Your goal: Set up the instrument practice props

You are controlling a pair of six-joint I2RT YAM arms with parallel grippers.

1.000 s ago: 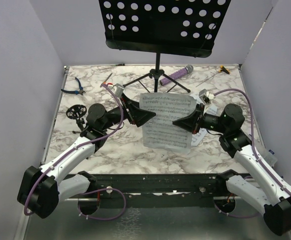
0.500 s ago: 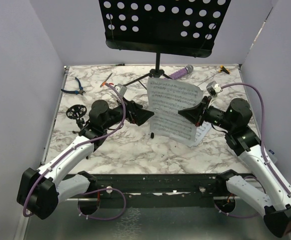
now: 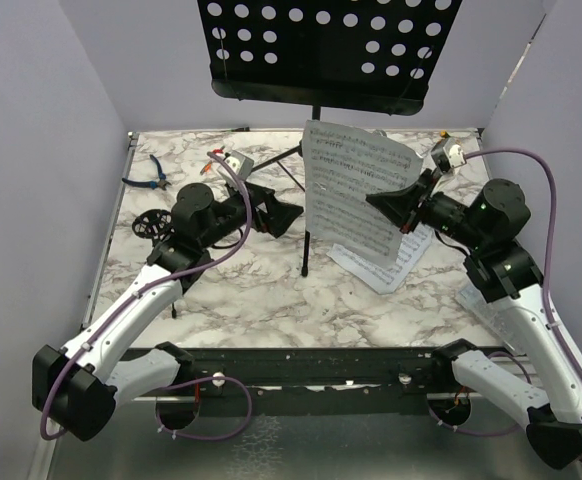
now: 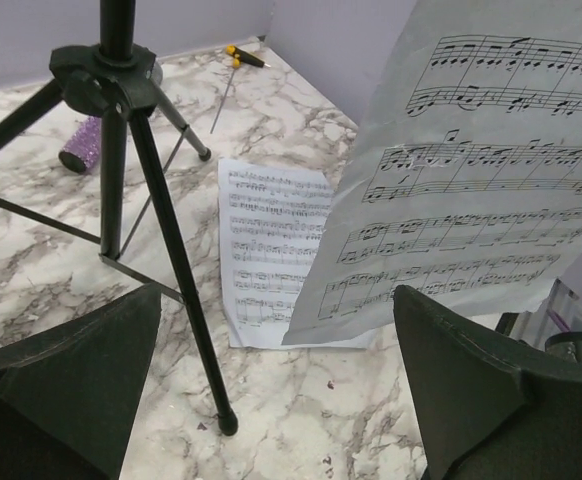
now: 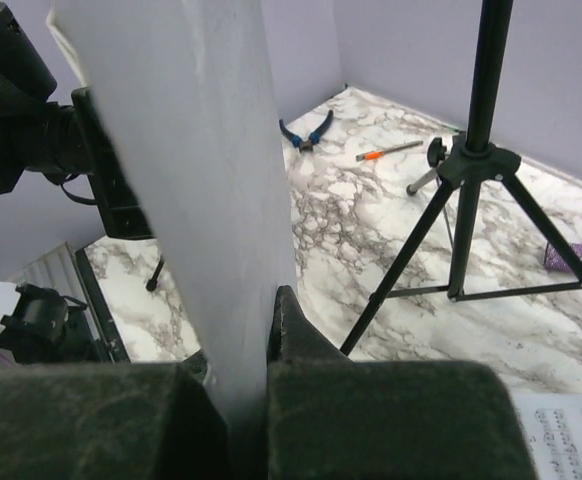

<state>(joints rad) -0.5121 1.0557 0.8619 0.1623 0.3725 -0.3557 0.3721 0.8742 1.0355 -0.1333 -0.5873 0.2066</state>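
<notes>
A black music stand (image 3: pixel 321 45) dotted with round holes, a white sheet-music page (image 3: pixel 356 190) printed with black staves and notes, a purple glitter microphone (image 4: pixel 83 145), blue-handled pliers (image 5: pixel 304 143), a white tabletop (image 3: pixel 241 290) veined in grey marble, and pale lilac walls (image 3: pixel 31 150).

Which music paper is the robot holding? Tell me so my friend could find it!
Find the big black music stand at the back. Right in front of it one white music page hangs upright in the air, pinched by the right gripper. The other page lies flat on the table beneath it.
</notes>
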